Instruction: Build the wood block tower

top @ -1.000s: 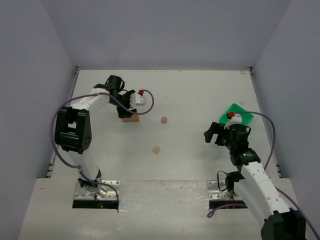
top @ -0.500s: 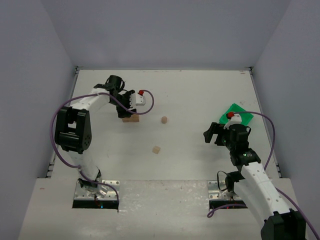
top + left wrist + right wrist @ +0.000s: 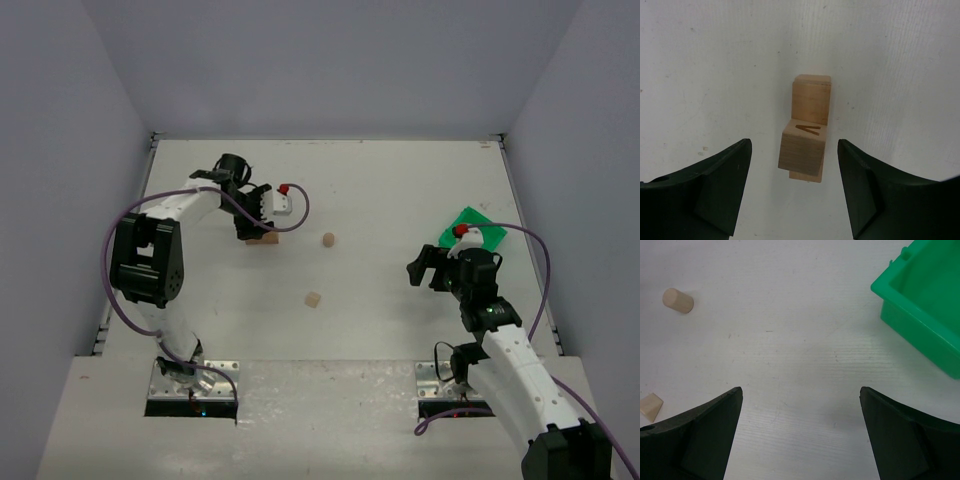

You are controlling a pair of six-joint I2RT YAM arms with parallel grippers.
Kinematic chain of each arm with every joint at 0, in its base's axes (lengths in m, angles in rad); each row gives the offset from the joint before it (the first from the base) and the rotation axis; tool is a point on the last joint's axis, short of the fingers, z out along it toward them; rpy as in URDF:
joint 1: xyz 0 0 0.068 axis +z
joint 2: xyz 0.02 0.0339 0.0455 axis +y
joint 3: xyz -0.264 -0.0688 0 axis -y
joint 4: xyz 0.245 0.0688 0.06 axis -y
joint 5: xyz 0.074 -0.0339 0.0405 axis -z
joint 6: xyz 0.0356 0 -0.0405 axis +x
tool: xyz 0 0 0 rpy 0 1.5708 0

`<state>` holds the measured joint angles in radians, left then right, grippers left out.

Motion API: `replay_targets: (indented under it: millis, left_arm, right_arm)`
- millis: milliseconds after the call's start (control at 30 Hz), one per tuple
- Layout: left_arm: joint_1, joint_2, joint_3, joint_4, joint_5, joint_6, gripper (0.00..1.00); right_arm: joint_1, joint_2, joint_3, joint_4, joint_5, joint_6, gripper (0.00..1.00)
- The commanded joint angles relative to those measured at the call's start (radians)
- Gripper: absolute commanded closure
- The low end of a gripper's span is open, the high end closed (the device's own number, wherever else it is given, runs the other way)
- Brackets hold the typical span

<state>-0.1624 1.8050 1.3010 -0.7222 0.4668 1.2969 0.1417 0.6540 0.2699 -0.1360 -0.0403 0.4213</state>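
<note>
In the left wrist view a small tan cube point(image 3: 802, 148) with a dark V-like mark on top rests on the near end of a longer tan bar point(image 3: 811, 100) lying on the white table. My left gripper point(image 3: 794, 146) is open and stands above this stack, one finger point(image 3: 720, 185) on each side, not touching it. In the top view the left gripper point(image 3: 254, 222) hovers over the bar point(image 3: 264, 238) at the back left. My right gripper point(image 3: 801, 440) is open and empty over bare table; in the top view it point(image 3: 428, 268) is at the right.
A tan cylinder point(image 3: 328, 240) and a tan wedge-like block point(image 3: 313, 299) lie loose mid-table; both show in the right wrist view, cylinder point(image 3: 678, 301) and wedge point(image 3: 650, 406). A green plastic bin point(image 3: 466, 224) sits at the right, behind the right gripper point(image 3: 925, 300).
My left gripper has shifted slightly nearer the bar. The right arm and the loose blocks have not moved.
</note>
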Motion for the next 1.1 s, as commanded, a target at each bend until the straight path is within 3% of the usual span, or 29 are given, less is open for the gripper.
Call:
replay_targets:
  millis: [0, 1067]
  left_arm:
    - [-0.023, -0.029, -0.003, -0.001, 0.041, 0.01, 0.33]
    - [-0.031, -0.011, 0.01, 0.1, 0.018, -0.072, 0.35]
  right_arm:
    - [0.002, -0.008, 0.028, 0.032, -0.016, -0.014, 0.01]
    - [0.002, -0.003, 0.021, 0.036, -0.031, -0.019, 0.01]
